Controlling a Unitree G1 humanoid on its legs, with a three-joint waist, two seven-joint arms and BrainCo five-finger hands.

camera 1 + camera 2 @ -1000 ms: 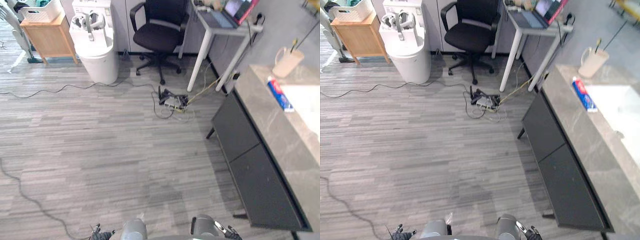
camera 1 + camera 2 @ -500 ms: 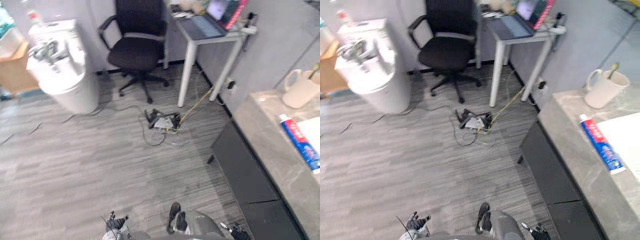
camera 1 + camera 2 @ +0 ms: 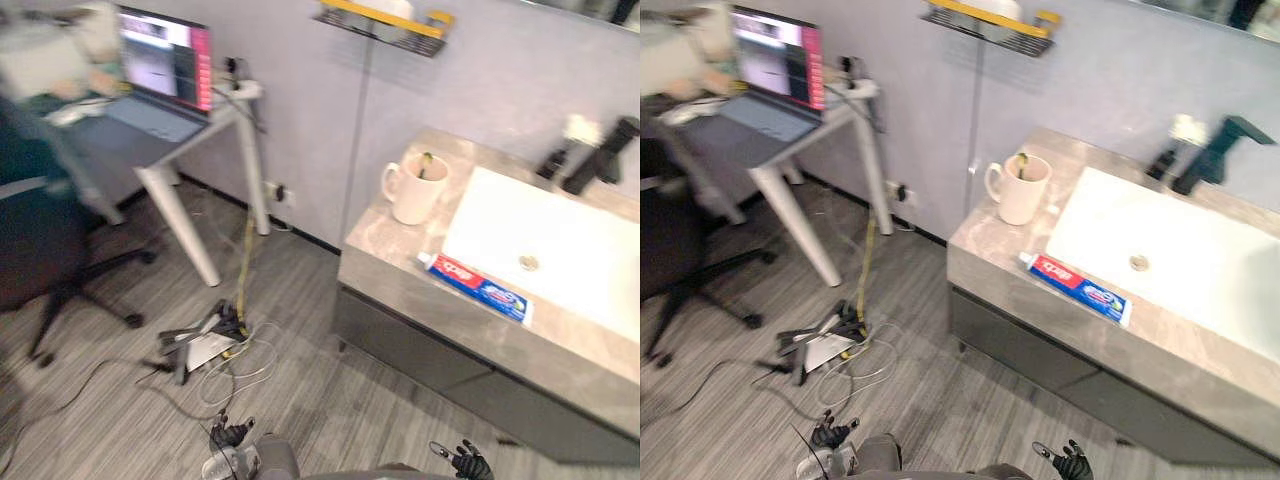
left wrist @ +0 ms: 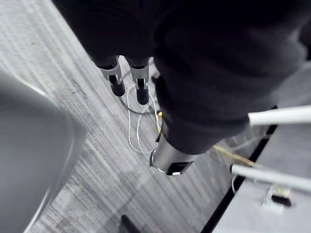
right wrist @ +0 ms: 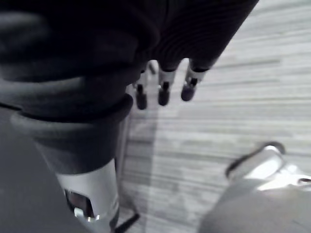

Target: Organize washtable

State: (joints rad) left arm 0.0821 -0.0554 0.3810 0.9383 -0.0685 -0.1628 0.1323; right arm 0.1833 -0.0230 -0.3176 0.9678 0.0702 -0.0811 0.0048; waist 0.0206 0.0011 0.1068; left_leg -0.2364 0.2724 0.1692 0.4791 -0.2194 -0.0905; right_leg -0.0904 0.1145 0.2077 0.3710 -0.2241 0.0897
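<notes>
The toothpaste tube [image 3: 478, 288] is lying flat on the grey counter [image 3: 385, 240], on the strip between the white sink [image 3: 580, 235] and the counter's front edge. Its long axis is running along that edge. Its small cap end is pointing toward the counter's left end, near the mug [image 3: 412, 190], and its wide crimped end is pointing right. The mug is standing upright by the sink's left corner, apart from the tube, with its handle turned left. It is holding a slim item whose tip is showing at the rim. A black faucet [image 3: 600, 155] is standing behind the sink.

The left hand [image 3: 228, 437] is hanging low over the floor, its fingers [image 4: 116, 87] straight and holding nothing. The right hand [image 3: 468, 462] is likewise hanging low with straight, empty fingers [image 5: 163, 93], well short of the counter.
</notes>
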